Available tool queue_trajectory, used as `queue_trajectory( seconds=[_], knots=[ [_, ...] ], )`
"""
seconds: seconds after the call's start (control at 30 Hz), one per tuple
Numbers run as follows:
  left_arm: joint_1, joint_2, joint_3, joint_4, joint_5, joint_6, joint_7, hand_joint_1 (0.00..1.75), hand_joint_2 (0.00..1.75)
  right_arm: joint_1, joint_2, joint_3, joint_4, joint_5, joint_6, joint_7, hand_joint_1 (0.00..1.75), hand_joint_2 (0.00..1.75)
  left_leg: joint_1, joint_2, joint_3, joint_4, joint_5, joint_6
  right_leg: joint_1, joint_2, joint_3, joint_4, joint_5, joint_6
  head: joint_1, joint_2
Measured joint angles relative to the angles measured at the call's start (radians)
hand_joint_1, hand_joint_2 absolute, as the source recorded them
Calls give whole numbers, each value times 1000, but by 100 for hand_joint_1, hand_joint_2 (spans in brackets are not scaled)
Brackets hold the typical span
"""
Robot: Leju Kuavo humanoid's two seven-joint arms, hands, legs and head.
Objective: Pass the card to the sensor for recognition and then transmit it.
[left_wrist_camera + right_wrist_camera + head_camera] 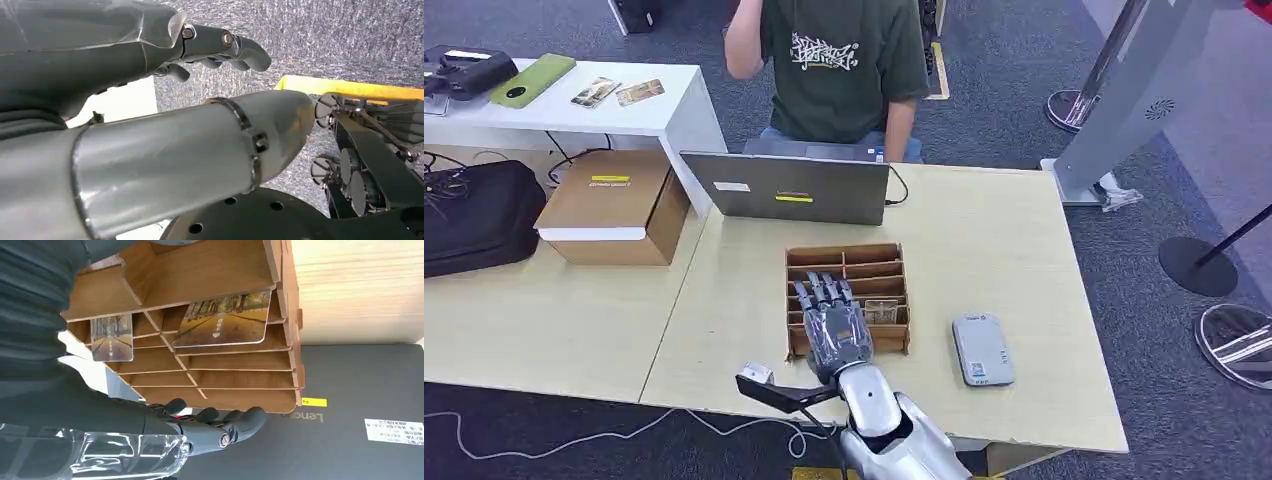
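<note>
A wooden slotted rack (849, 262) stands in the middle of the light wood table (1004, 240). My right hand (832, 325) lies flat over the rack's near left slots, fingers stretched out and holding nothing. A card with a tree-avenue picture (881, 311) sits in a near slot just right of the hand. In the right wrist view, two such cards (225, 317) (112, 337) lean in neighbouring slots, with my fingers (220, 422) above the rack and apart from both. The grey sensor (982, 348) lies flat on the table to the rack's right. My left hand (125, 55) hangs over the carpet, empty, fingers loosely apart.
An open grey laptop (789, 188) stands behind the rack, with a person in a green shirt (844, 60) seated beyond it. A cardboard box (614, 205) and a black bag (479, 215) sit at the left. The table's front edge runs just below the sensor.
</note>
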Motion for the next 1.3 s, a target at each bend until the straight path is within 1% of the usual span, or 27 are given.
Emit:
queue_trajectory(
  seconds=[0.17,0.67,1.13,1.17,1.23,1.27,1.3],
  knots=[
    [0,0,0,0,0,0,0,0,0,0,0,0,0,0,2,-3,0,175,0,0,0,0,0,0,0,0,0,0,0,0,0,0],
    [0,0,0,0,0,0,5,0,0,9,-3,-6,-11,0,77,12,0,175,0,0,0,0,0,0,0,0,0,0,0,0,0,0],
    [0,0,0,0,0,3,5,0,0,12,-3,-9,-25,0,77,6,0,175,0,0,0,0,0,0,0,0,0,0,0,0,0,0],
    [0,0,0,0,0,3,5,0,0,12,-3,-10,-26,0,77,6,2,175,0,0,0,0,0,0,0,0,0,0,0,0,0,0],
    [0,0,0,0,0,4,5,0,0,13,-3,-11,-27,0,75,6,21,175,0,0,0,0,0,0,0,0,0,0,0,0,0,0],
    [0,0,0,0,0,5,5,0,0,14,-3,-14,-27,0,75,6,21,175,0,0,0,0,0,0,0,0,0,0,0,0,0,0],
    [0,0,0,0,0,5,5,0,0,14,-3,-15,-27,0,74,6,51,175,0,0,0,0,0,0,0,0,0,0,0,0,0,0]
  ],
)
